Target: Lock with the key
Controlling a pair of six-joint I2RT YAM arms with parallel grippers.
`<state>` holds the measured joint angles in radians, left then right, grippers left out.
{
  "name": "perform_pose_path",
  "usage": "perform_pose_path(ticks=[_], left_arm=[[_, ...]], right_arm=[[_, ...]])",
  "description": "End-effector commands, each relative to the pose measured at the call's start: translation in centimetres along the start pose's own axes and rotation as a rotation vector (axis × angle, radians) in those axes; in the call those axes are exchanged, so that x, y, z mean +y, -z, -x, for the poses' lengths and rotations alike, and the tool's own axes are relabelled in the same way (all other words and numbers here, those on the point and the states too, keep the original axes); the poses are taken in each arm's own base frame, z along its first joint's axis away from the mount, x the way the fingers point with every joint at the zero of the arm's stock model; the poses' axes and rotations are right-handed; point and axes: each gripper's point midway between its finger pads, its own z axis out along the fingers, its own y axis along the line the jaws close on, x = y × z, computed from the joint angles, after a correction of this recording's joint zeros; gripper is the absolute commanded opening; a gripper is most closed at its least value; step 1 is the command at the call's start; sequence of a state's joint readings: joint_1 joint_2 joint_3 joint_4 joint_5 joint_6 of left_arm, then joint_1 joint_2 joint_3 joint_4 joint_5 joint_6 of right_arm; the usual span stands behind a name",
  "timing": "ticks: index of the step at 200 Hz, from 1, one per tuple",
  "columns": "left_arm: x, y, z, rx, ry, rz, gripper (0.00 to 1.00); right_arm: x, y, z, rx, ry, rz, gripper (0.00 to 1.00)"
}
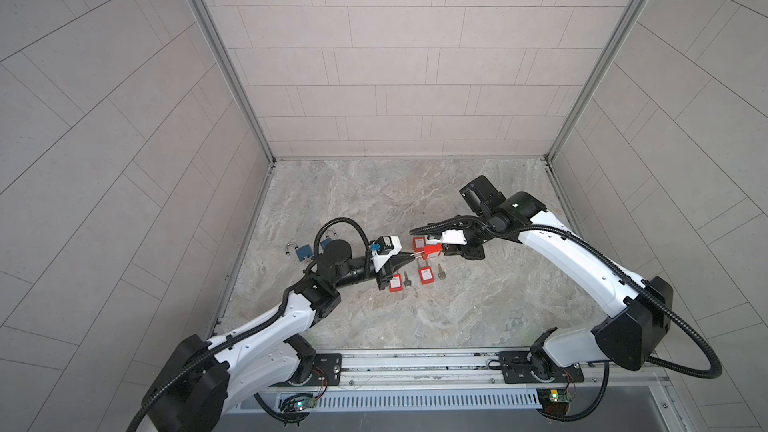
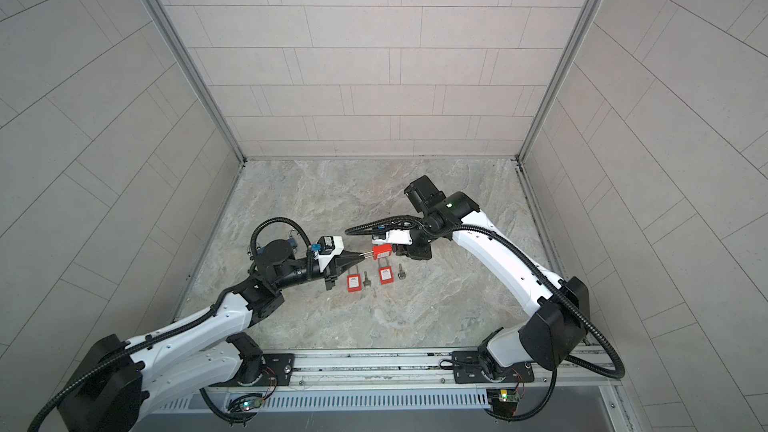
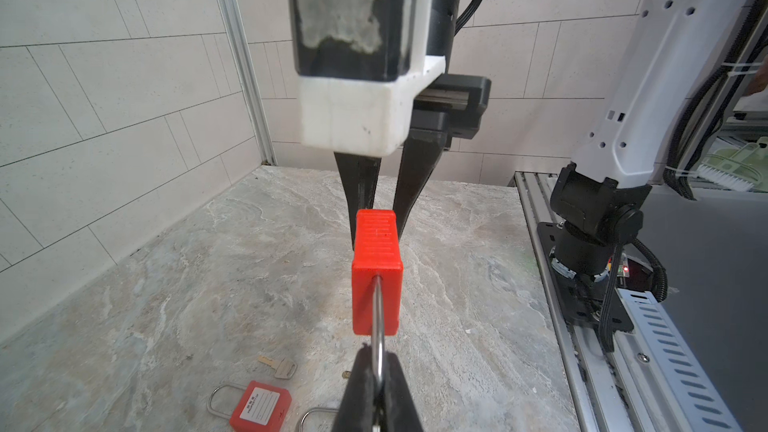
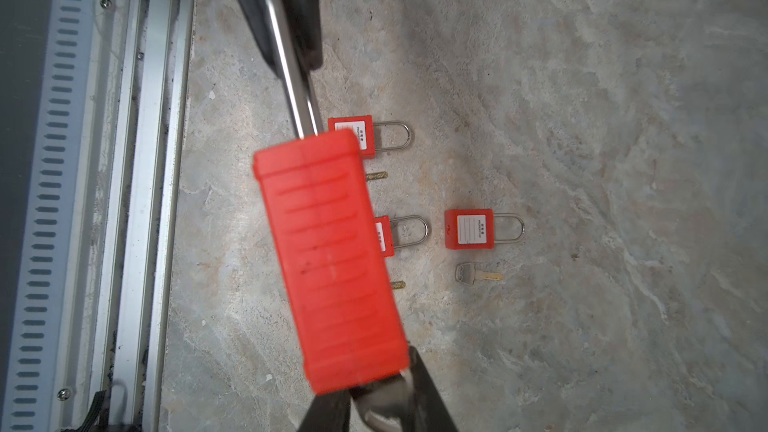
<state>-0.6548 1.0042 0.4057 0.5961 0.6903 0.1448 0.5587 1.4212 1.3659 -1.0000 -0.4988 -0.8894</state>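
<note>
The left gripper (image 3: 377, 363) has its black fingers clamped tight on the steel shackle (image 3: 378, 326) of a red plastic-bodied padlock (image 1: 428, 250), which hangs level in the air above the grey marble-patterned surface (image 1: 415, 317), about midway between the two arms. At the lock's other end, the right gripper (image 4: 382, 392) pinches a silver-headed key (image 4: 384, 407) hard against the bottom of the body. I can't see the key's blade.

Both wrist cameras see the lock's ribbed narrow side, which has no writing on it.

Below the held lock, three more red padlocks (image 4: 469, 228) lie flat on the surface, shackles shut. Each carries a white label (image 4: 471, 228) with ruled lines and a strip of small print too fine for me to read. Loose keys (image 4: 465, 274) with silver heads and brass blades lie beside them. Blue padlocks (image 1: 303, 252) with open shackles lie further off, near the left arm.
</note>
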Motion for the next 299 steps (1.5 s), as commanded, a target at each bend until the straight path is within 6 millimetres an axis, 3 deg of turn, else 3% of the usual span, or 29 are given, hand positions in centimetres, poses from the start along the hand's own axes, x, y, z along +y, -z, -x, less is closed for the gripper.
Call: perform_pose_path(ticks=[1,30,62,103,176,237,299], left_arm=[[0.0,-0.2,2.9,-0.08,-0.037,-0.013,0.0],[0.0,-0.2,3.1,-0.086,-0.036,-0.017,0.0],[-0.4,-0.1,2.9,-0.076,-0.046,-0.026,0.0],[-0.9,-0.2,2.6,-0.06,-0.063,-0.046,0.0],[-0.9,-0.4,2.7,-0.057,-0.085,-0.046,0.0],[-0.9,-0.6,2.6,-0.053,-0.08,-0.053,0.0],[-0.8,-0.6,2.5,-0.05,-0.065,-0.043,0.0]], right_arm=[[-0.9,0.2,0.6,-0.019,0.054,-0.085,0.25],[-0.5,0.7,0.1,0.007,0.078,-0.108,0.42],[1.2,2.0,-0.4,0.047,0.05,-0.036,0.48],[1.3,2.4,-1.1,0.141,-0.025,0.026,0.41],[2.6,1.6,-0.3,0.089,-0.051,0.121,0.32],[1.8,1.5,0.2,0.057,-0.02,0.069,0.22],[1.6,1.4,0.4,0.029,0.022,0.01,0.18]])
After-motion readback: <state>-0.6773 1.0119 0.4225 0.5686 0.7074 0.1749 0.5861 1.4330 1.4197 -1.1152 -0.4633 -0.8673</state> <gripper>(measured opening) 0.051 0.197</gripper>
